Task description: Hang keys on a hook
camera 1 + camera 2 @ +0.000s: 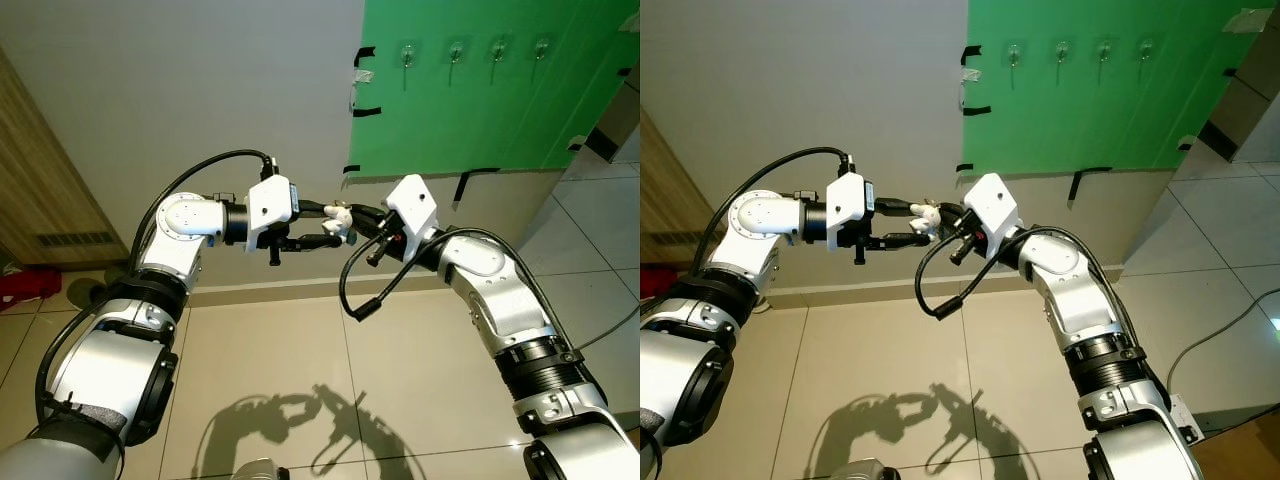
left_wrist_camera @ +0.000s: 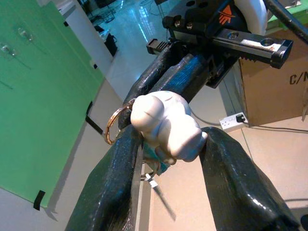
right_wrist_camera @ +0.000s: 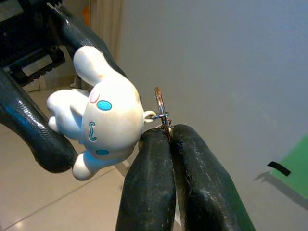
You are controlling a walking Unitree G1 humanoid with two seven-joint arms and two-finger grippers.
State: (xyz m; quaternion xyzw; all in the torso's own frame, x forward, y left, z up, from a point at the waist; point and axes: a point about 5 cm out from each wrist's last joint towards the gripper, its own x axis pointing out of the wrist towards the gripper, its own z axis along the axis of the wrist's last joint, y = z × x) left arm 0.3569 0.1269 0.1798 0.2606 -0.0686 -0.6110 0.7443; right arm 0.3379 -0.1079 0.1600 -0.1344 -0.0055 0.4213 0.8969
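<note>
Beige floor tiles [image 1: 300,370] and a pale wall [image 1: 200,80] frame the scene as a white rabbit-shaped charm [image 3: 103,120] with blue eyes, joined to a thin metal key ring [image 3: 160,108], hangs in mid-air between the robot's two arms at chest height, well below and to the left of the hooks. The right gripper [image 3: 171,137] has its two black fingers pressed together, pinching the ring by its lower edge, with the charm dangling just beside the fingertips. The left gripper [image 2: 168,144] meets it from the opposite side, its fingers spread around the charm, one finger [image 2: 120,163] against the ring and the figure's side, the other [image 2: 231,163] touching its far flank; whether they squeeze it firmly cannot be told. Both silver arms reach inward, wrists nearly nose to nose, black cables arching mostly over them. Above and to the right, a green panel [image 1: 470,100] taped to the wall carries four small clear hooks [image 1: 455,52] in a row near its upper edge. A white power strip [image 1: 1180,410] lies on the floor at the right, and the arms' shadow [image 1: 290,420] falls on the tiles below.
</note>
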